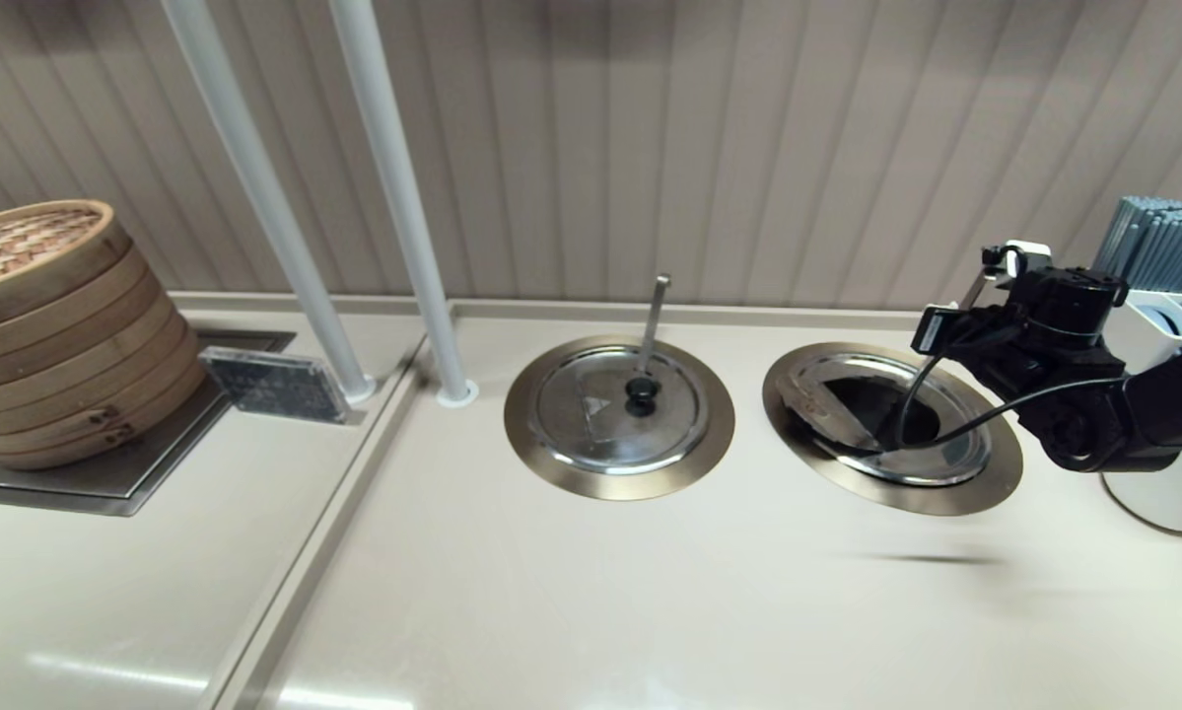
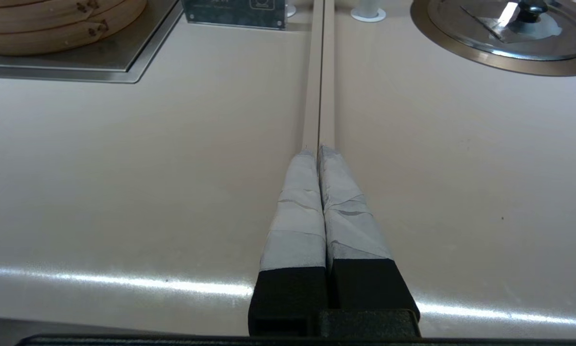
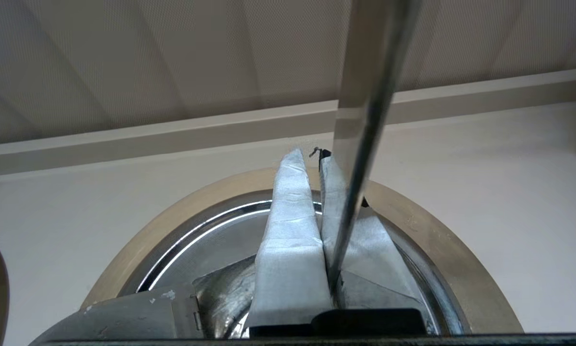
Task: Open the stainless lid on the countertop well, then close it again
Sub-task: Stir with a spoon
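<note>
The stainless lid (image 1: pixel 950 449) lies over the countertop well, whose bronze-gold ring (image 1: pixel 995 485) frames it at the right. A dark triangle mark (image 1: pixel 852 394) and the rim patch (image 1: pixel 798 394) show on the lid's left part. My right gripper (image 1: pixel 955 330) hangs low over the lid and hides the knob. In the right wrist view the right gripper (image 3: pixel 311 156) is shut over the lid (image 3: pixel 206 240), with the thin ladle handle between its fingers. The slanting ladle handle (image 3: pixel 364 120) rises from between them. My left gripper (image 2: pixel 318 150) is parked shut over the counter seam.
The twin lid (image 1: pixel 618 409) with its black knob and vertical ladle handle (image 1: pixel 655 320) sits to the left. A bamboo steamer stack (image 1: pixel 48 325) stands far left on a steel plate. Two white poles (image 1: pixel 393 197) rise behind. A holder of grey sticks (image 1: pixel 1162 237) and a white container (image 1: pixel 1157 498) stand at the right edge.
</note>
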{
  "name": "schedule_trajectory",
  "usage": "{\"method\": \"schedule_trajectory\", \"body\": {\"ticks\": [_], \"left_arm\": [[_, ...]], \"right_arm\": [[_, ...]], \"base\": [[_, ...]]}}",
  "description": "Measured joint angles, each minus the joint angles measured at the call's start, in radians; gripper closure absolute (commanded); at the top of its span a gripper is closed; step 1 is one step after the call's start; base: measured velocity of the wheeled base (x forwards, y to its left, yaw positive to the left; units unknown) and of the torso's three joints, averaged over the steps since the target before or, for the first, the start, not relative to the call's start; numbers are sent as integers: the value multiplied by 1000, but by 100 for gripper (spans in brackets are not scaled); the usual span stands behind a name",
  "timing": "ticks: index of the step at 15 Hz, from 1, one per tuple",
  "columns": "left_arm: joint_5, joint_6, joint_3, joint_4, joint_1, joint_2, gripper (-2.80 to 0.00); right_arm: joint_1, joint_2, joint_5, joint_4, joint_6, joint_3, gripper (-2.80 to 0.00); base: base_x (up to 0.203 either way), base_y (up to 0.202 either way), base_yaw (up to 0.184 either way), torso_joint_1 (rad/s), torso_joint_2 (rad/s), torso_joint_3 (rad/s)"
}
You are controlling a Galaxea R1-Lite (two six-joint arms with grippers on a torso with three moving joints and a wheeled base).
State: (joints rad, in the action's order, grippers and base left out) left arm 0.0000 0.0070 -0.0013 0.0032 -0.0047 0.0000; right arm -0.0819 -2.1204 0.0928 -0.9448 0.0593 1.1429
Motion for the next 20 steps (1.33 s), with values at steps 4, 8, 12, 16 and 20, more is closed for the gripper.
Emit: {"method": "schedule_trajectory", "body": {"ticks": [4,8,12,16,20], "left_arm": [[0,0,0,0,0,0,0],[0,0,0,0,0,0,0],[0,0,0,0,0,0,0],[0,0,0,0,0,0,0],[0,0,0,0,0,0,0]], "right_arm": [[-6,-24,31,-2,5,30,0],[20,-43,60,-24,74,57,0],[46,-41,59,-21,124,58,0],[50,-15,43,12,119,38,0],[23,33,-24,63,63,-2,0]], "base": [[0,0,0,0,0,0],[0,0,0,0,0,0],[0,0,0,0,0,0],[0,0,0,0,0,0],[0,0,0,0,0,0]]}}
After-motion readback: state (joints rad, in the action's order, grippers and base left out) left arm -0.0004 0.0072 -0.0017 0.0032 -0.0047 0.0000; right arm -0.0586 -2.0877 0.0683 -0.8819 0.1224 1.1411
